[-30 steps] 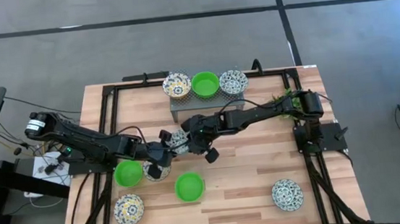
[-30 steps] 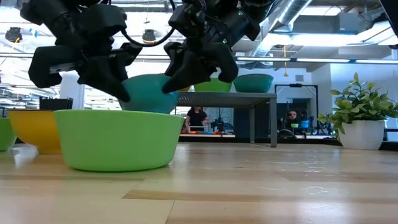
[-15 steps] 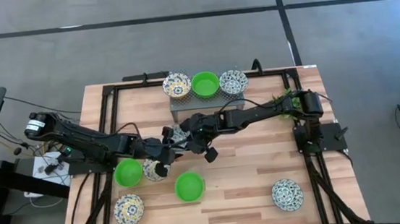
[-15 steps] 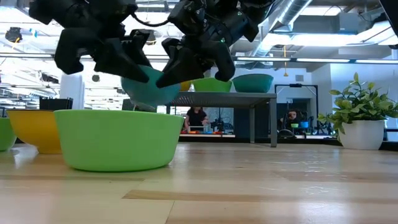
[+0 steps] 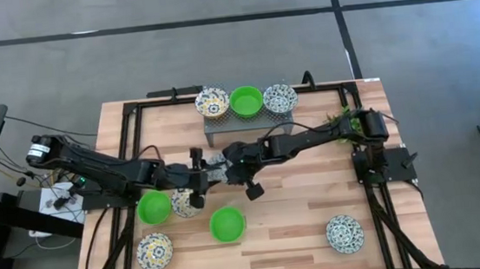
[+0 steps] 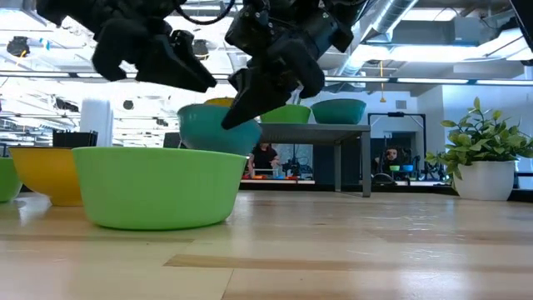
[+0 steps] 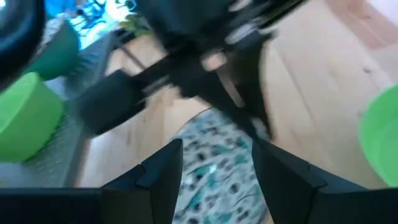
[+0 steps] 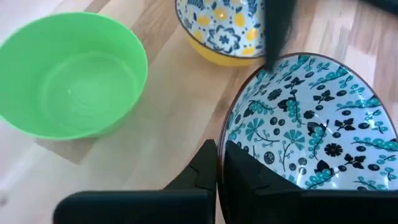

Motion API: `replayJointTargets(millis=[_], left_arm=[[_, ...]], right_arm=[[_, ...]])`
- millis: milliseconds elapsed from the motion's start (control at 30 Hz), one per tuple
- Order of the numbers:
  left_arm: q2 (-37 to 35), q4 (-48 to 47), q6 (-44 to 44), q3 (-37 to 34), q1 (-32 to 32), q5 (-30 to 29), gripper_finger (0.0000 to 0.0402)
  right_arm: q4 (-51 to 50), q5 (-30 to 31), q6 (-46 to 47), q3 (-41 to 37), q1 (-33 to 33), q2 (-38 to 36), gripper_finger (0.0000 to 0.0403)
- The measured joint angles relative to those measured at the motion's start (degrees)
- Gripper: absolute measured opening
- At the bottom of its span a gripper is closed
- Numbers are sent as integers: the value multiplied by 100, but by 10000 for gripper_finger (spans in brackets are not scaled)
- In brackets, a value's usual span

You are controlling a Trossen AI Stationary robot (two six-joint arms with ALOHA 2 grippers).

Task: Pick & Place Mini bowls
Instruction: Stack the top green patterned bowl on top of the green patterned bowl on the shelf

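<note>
1. Wooden worktop point(image 5: 300, 225) carries loose mini bowls; three more sit on the grey perforated metal rack point(image 5: 248, 125) at its far edge.
2. Since a second ago, my left end effector point(image 5: 198, 175) has let go and drawn back, fingers apart and empty.
3. My right end effector point(image 8: 219, 163) is clamped on the rim of the white, teal-flowered mini bowl point(image 8: 308, 118), held aloft mid-worktop.
4. I judge the handover complete; placement on the rack likely follows.

The right gripper point(image 8: 219, 163) pinched the rim of a white bowl with teal floral pattern point(image 8: 314, 134). Beyond it on the wooden table point(image 8: 168, 118) sat a plain green bowl point(image 8: 69, 74) and a yellow-sided patterned bowl point(image 8: 221, 28).
</note>
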Motion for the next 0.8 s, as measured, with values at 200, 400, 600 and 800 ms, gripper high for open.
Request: replayJointTargets(millis=[200,400,600,800], left_arm=[[-246,-37,-563,0,34,-240,183],[-391,-16,-917,0,24,-247,172],[-410,-42,-919,0,24,-230,163],[-410,-37,-1035,0,24,-227,158]], right_arm=[[-811,1175,307,-4,380,-151,17],[-1500,2522,829,-4,779,-685,6],[-1942,2939,1471,-2,1077,-1765,11],[-2742,4543,1729,2,1113,-2865,6]])
